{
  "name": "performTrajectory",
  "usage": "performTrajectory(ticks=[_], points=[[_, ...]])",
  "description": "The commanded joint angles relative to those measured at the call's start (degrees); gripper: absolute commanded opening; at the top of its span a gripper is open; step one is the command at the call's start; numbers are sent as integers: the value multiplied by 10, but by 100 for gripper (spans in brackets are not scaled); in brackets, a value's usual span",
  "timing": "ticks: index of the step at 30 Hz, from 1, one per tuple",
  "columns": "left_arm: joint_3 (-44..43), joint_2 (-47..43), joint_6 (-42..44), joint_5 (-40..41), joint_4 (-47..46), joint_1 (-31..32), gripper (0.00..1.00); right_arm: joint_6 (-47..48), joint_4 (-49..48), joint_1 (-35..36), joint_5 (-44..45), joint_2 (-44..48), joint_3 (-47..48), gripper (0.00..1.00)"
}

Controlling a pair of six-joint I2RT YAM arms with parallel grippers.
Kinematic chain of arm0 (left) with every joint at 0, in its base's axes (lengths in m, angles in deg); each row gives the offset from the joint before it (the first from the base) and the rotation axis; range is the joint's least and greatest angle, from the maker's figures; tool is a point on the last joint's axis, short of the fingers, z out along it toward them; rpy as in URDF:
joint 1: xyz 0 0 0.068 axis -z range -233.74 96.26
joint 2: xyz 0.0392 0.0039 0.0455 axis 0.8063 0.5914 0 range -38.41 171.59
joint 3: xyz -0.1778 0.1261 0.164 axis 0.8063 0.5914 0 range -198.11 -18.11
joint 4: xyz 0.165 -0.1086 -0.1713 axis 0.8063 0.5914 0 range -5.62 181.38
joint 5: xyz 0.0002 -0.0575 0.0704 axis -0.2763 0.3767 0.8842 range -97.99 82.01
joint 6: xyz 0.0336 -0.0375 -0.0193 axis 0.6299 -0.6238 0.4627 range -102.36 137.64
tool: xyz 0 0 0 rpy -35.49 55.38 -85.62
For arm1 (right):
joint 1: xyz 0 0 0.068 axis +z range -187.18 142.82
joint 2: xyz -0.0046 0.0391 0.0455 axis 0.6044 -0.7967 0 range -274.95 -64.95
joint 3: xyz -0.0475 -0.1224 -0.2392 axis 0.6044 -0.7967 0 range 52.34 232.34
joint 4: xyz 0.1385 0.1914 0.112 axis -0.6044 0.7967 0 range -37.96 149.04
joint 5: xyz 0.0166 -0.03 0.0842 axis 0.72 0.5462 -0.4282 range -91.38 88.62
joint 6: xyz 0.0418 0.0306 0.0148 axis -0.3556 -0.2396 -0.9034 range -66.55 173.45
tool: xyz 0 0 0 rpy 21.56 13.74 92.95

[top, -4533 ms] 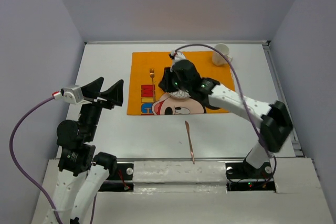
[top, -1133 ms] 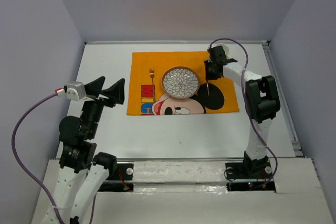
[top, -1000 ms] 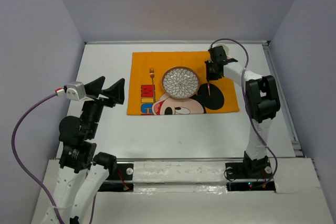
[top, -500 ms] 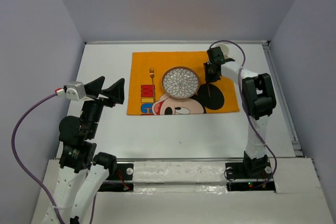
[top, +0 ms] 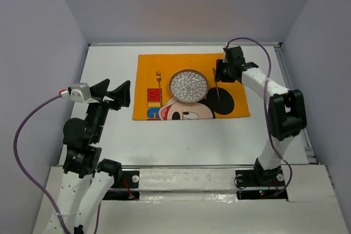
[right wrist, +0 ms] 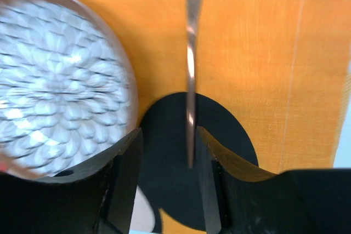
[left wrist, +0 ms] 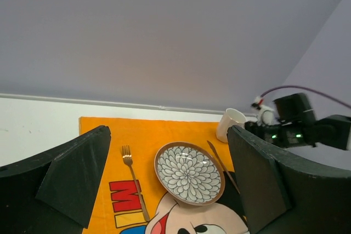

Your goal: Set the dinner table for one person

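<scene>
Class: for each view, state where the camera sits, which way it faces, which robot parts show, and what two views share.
Top external: above and behind the robot, looking down on the dinner table; left arm and right arm show.
Left wrist: raised, facing across the mat toward the far wall; own fingers frame it.
Right wrist: low over the mat, looking down at the knife; own fingers below.
Shared: all three show the plate.

White links, black joints on left arm [top: 88, 131] and right arm [top: 256, 79]. Purple cable [top: 15, 135] off each wrist. Left tool [top: 114, 92]: matte black wedge fingers [left wrist: 71, 173]. Silver camera block [top: 80, 90], red tip. Black housing [left wrist: 285, 135] on right wrist.
</scene>
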Motion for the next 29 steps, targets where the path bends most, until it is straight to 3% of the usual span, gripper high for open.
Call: performTrajectory(ticks=[1,3,4,5,6,14,19,23,29], points=[[-2,18,12,-14,-20,-7,99,-21,-179,22,-79,217,-99,50],[-1,19,14,-18,-20,-8,99,-45,-239,22,-112,351,-189,53],[-1,20,15,-23,-21,-8,99,-53,-268,22,-118,394,-218,60],[-1,22,16,-28,-22,-9,99,-55,-303,22,-122,434,-243,93],[0,24,17,-35,-25,-10,99,-60,-334,22,-122,469,-277,99],[-2,25,16,-62,-33,-15,99,-76,-315,22,-86,712,-361,100],[0,6,19,-51,-41,-15,99,-81,-322,22,-16,843,-421,100],[7,5,12,-69,-54,-17,99,-83,-333,22,26,873,-485,100],[1,30,7,-111,-47,-17,99,-103,-339,22,10,800,-495,100]])
